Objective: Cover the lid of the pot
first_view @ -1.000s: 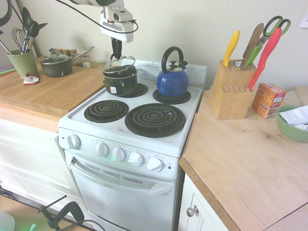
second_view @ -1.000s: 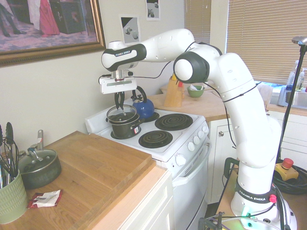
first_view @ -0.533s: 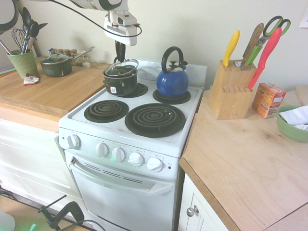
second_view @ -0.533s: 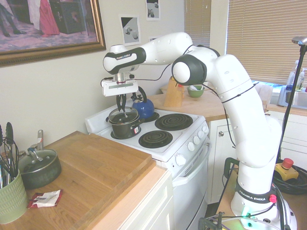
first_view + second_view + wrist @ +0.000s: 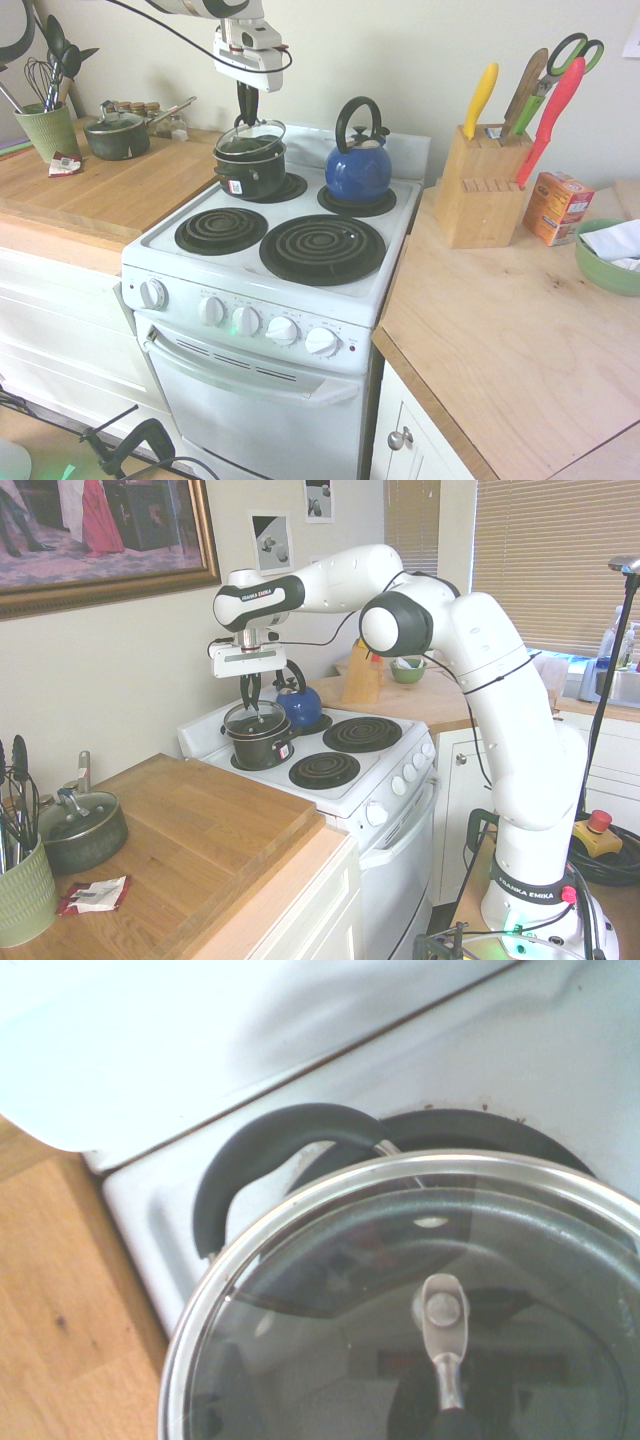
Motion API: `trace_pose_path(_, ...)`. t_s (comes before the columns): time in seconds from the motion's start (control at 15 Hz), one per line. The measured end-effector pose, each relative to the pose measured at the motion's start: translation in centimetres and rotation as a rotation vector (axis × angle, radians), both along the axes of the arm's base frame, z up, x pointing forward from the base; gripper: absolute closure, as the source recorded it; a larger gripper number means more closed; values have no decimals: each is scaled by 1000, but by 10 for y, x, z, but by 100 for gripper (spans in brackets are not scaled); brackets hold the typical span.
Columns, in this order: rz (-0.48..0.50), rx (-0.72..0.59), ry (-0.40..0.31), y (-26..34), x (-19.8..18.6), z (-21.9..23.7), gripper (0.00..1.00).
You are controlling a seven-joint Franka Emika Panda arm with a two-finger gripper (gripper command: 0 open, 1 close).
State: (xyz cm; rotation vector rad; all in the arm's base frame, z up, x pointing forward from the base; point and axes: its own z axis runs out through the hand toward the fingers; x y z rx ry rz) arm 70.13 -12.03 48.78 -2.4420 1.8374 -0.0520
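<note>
**Visitor:** What does your gripper have hold of?

**Me:** My gripper [image 5: 246,108] points straight down, its fingers pinched together on the knob of the lid [image 5: 250,136]. That is the round glass lid with the silver rim. I carry it by the knob, tilted a little, right over the pot [image 5: 250,170].

**Visitor:** Is the lid seated on the pot?

**Me:** I cannot tell for sure. In the first exterior view the rim sits at a slight slant above the pot's mouth. In the second exterior view the lid [image 5: 254,719] looks to be resting on or just above the rim of the pot [image 5: 261,747].

**Visitor:** Where is the pot standing?

**Me:** On the back burner of the white stove [image 5: 300,290], on the side nearest the wooden counter [image 5: 110,190]. It is a small black saucepan with a red-and-white label on its side. My wrist view looks through the glass of the lid [image 5: 300,1340], and the pot's dark curved handle [image 5: 260,1150] pokes out beyond the rim, toward the counter edge.

**Visitor:** What else is nearby?

**Me:** A blue kettle [image 5: 358,165] stands on the other back burner, just beside the pot. On the counter, well apart, sits a dark green lidded pot [image 5: 117,134], and past the stove a knife block [image 5: 482,185].
</note>
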Motion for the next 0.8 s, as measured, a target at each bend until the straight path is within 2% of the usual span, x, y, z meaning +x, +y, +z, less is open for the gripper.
trace_pose_path(0.47, 1, 7, 35, -1, -4, -18, 100)
trace_pose_path(0.8, 4, 6, 33, -2, -4, -22, 100)
